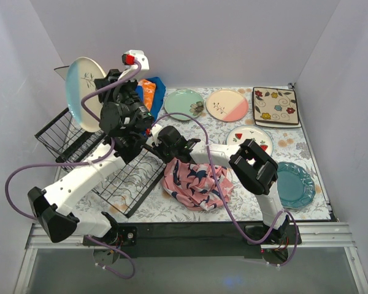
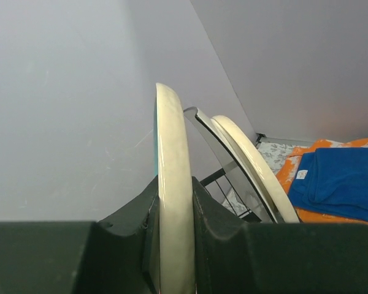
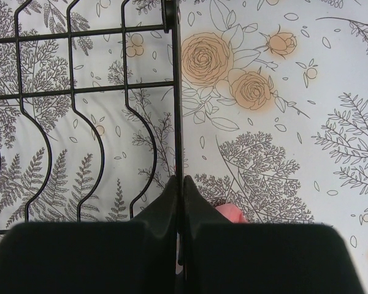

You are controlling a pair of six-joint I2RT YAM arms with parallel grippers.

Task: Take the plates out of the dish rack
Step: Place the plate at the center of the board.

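My left gripper (image 2: 175, 193) is pinching the rim of the cream-and-blue plate (image 1: 84, 90), one finger on each face, with the cream edge running straight up between them in the left wrist view. The plate stands on edge, raised over the far left end of the rack (image 1: 127, 184). I cannot tell from here whether its lower edge touches the wires. In that wrist view a second pale curved rim (image 2: 257, 168) leans just to its right, and I can't say what it is. Beyond it lie the folded cloths (image 2: 340, 180), blue on orange, against the back wall.

My right gripper (image 3: 180, 187) has its fingers pressed together on the thin wire that forms the rack's outer edge. That wire runs up the middle of the right wrist view, with the wavy slot wires to its left and the flowered table cover (image 3: 282, 122) to its right. From above, this gripper sits at the rack's right side, just beside the pink cloth (image 1: 193, 184), which is bunched on the table in front of it.

Other plates lie flat on the table, well apart from the rack:
- Back row: a mint green plate (image 1: 184, 104), a cream-and-pink plate (image 1: 227, 105) and a square plate (image 1: 275, 106).
- Nearer me: a white plate with red marks (image 1: 249, 135), partly behind the right arm.
- Right edge: a teal plate (image 1: 295, 184).
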